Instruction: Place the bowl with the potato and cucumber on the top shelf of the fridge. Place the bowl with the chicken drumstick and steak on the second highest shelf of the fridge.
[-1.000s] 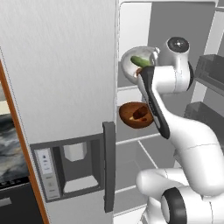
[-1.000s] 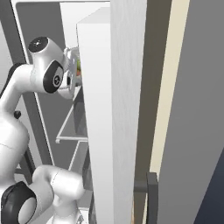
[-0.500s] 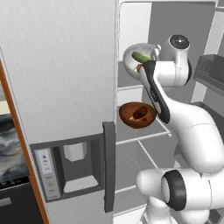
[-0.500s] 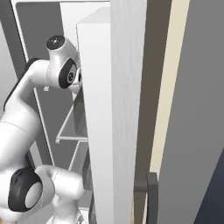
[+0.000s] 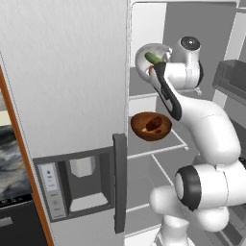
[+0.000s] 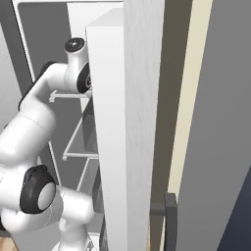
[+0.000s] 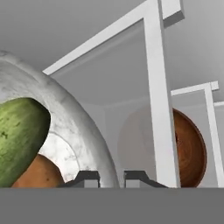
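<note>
Across the last second the arm [image 5: 202, 125] has risen only slightly in the left base view, its wrist staying at the upper right of the frame, and the pale stone bowl [image 5: 150, 60] has gone up a little with it, staying at the upper centre of the frame. This suggests the first bowl is being carried up to the top shelf [image 5: 144, 95] and is close to it but not yet set down; the bowl appears to hang just above that shelf's white front rail, though whether its underside touches the plate cannot be told. The brown wooden bowl [image 5: 151, 126], with the dark steak [image 5: 153, 124] in it, sits at the centre of the frame on the shelf below, so that half of the task looks already placed. The arm stands folded, elbow low at the right and forearm climbing steeply to the wrist, which points left into the fridge. The gripper [image 7: 111, 178] is pressed almost together, its two dark tips at the bottom centre of the hand view pinching the stone bowl's rim. Inside, the green cucumber [image 7: 19, 138] fills the left edge and the brownish potato [image 7: 39, 175] lies under it at lower left.
</note>
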Controlling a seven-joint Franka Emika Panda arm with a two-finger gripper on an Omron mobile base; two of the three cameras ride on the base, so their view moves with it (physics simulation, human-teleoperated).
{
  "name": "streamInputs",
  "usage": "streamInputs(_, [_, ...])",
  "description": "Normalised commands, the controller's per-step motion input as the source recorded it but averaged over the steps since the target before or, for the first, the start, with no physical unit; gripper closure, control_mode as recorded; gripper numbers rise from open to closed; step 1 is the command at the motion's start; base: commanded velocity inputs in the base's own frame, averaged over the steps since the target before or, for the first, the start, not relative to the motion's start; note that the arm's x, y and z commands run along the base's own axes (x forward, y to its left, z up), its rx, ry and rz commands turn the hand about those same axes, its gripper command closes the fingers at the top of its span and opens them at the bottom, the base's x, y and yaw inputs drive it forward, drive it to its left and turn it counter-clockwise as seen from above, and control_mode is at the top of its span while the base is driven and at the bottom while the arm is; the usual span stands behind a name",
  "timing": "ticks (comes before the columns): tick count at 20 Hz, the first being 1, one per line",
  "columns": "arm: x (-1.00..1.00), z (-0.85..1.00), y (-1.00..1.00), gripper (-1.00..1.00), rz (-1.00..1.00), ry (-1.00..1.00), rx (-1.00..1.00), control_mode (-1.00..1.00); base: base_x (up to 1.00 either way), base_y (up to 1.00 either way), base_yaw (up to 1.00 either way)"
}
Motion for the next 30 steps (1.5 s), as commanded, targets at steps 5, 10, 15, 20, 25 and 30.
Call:
streamInputs(5, [-0.18, 0.19, 0.05, -1.00, 0.00, 0.02, 0.00, -1.00, 0.00, 0.00, 0.00])
streamInputs(10, [-0.89, 0.61, 0.04, -1.00, -0.01, -0.05, 0.00, -1.00, 0.00, 0.00, 0.00])
streamInputs(15, [-1.00, 0.33, 0.15, -1.00, -0.04, -0.22, 0.00, -1.00, 0.00, 0.00, 0.00])
streamInputs(20, [-1.00, -0.09, 0.20, -1.00, 0.00, -0.30, -0.03, -1.00, 0.00, 0.00, 0.00])
streamInputs(25, [-1.00, -0.66, 0.07, -1.00, 0.00, -0.28, -0.07, -1.00, 0.00, 0.00, 0.00])
streamInputs(30, [-1.00, -0.37, 0.08, -1.00, 0.00, -0.14, -0.01, -1.00, 0.00, 0.00, 0.00])
